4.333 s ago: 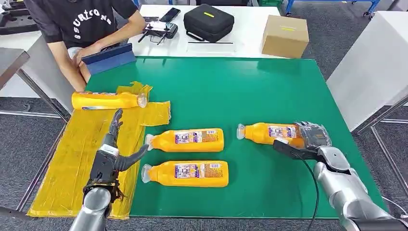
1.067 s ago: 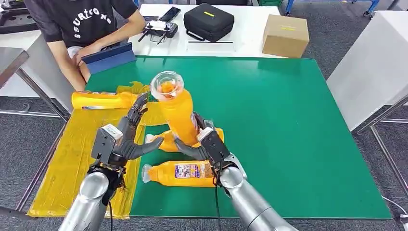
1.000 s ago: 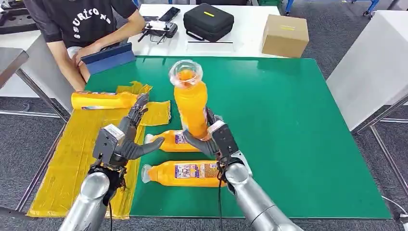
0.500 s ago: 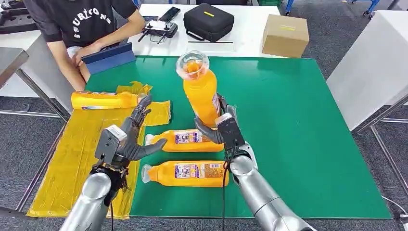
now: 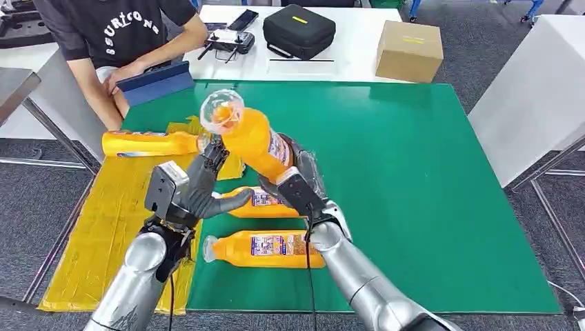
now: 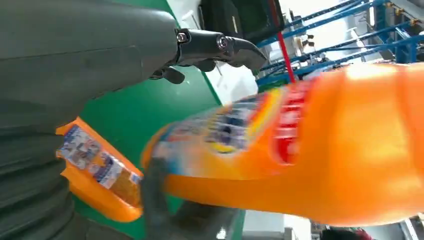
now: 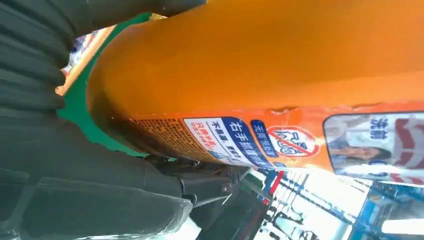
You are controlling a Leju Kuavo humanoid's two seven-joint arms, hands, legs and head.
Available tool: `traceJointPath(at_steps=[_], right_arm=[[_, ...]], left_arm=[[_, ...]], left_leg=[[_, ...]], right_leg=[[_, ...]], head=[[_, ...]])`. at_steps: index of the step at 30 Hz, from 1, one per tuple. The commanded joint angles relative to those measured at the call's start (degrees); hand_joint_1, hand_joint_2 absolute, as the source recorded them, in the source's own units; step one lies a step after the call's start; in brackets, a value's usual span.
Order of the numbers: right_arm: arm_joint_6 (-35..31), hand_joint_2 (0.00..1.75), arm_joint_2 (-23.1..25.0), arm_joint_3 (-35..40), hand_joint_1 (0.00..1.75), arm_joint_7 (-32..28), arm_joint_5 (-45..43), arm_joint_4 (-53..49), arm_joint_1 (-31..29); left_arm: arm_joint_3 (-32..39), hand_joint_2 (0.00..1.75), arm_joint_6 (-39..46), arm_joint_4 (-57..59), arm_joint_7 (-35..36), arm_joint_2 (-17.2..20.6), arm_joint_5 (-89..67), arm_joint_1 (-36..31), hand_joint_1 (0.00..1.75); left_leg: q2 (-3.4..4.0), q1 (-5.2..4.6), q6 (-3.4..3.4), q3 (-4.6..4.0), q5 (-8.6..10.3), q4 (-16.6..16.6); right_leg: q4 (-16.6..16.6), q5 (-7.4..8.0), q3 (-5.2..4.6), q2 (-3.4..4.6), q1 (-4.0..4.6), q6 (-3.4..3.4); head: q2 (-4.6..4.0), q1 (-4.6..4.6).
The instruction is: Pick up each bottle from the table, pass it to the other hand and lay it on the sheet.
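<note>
In the middle of the head view the right hand [image 5: 293,185] grips the lower body of an orange bottle [image 5: 252,141] and holds it in the air, tilted so that its clear cap [image 5: 221,112] points toward the upper left of the frame. The left hand [image 5: 200,189] is just beside it at centre left, holding nothing, fingers spread and reaching up toward the bottle's neck; the dark fingertips [image 5: 215,150] look very close to the bottle, but whether they touch it cannot be told.

In the left wrist view the bottle's labelled side [image 6: 300,145] fills the right half of the frame, just beyond the hand's dark fingers [image 6: 220,47]. In the right wrist view the same bottle [image 7: 280,70] lies tight against the grey hand.

Two more orange bottles lie on their sides on the green table [image 5: 414,179] below the hands: one [image 5: 265,198] partly hidden behind them, one [image 5: 265,249] nearer the bottom edge. A fourth bottle [image 5: 148,143] lies on the yellow sheet [image 5: 103,227] at the left of the frame.

A person in a black shirt [image 5: 117,27] sits at the upper left with a blue tablet [image 5: 155,83]. A black case [image 5: 299,31] and a cardboard box [image 5: 409,50] stand on the white table at the top.
</note>
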Motion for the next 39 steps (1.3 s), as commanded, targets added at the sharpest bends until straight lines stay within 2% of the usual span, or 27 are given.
traceJointPath(at_steps=[1, 7, 16, 28, 34, 39], right_arm=[[0.88, 1.75, 0.67, 3.12, 1.75, -0.69, 0.29, 6.36, -3.35], [0.86, 1.75, 1.39, 4.40, 1.75, -0.82, 0.79, 6.84, -2.61], [0.97, 1.75, 1.30, 4.36, 1.75, -0.82, 0.75, 6.84, -2.69], [1.13, 1.75, 2.63, 6.26, 1.75, -1.26, 1.86, 8.42, -1.83], [2.62, 1.75, 3.24, 7.54, 1.75, -0.61, 2.72, 9.56, -2.12], [7.81, 1.75, 3.31, 6.78, 1.75, -0.72, 0.34, 9.09, -2.08]], left_arm=[[-2.99, 1.75, -0.32, 6.16, 0.27, 0.56, 3.59, -4.45, 0.00], [-5.20, 1.75, 0.16, 10.28, 0.11, -1.11, 5.39, -7.25, 0.00], [-5.22, 1.75, 0.21, 10.17, 0.08, -0.94, 5.45, -7.26, 0.00], [-7.39, 1.75, 0.88, 15.99, 0.16, -4.05, 6.31, -10.66, 0.00], [-6.92, 1.75, 0.86, 17.27, -0.59, -4.94, 7.48, -11.70, 0.00], [-6.15, 1.75, -2.37, 17.66, -0.48, -5.62, 12.23, -11.65, 0.00]], left_leg=[[-0.04, 0.04, -0.14, 0.12, -0.04, 0.00], [-0.11, 0.04, -0.18, 0.17, -0.04, -0.01], [-0.03, 0.05, -0.19, 0.20, -0.08, 0.00], [-0.06, 0.08, -0.25, 0.28, -0.11, 0.03], [-0.03, 0.08, -0.27, 0.29, -0.15, 0.05], [-0.05, 0.08, -0.21, 0.19, -0.11, 0.06]], right_leg=[[-0.02, -0.05, 0.14, -0.05, 0.03, -0.09], [-0.02, -0.08, 0.20, -0.13, 0.04, -0.11], [-0.03, -0.08, 0.22, -0.06, 0.04, -0.11], [-0.02, -0.12, 0.32, -0.10, 0.07, -0.15], [0.00, -0.15, 0.33, -0.07, 0.08, -0.15], [-0.01, -0.11, 0.23, -0.09, 0.08, -0.12]], head=[[0.00, 0.00], [0.00, -0.02], [0.00, 0.00], [0.00, 0.00], [0.00, 0.02], [0.00, 0.00]])
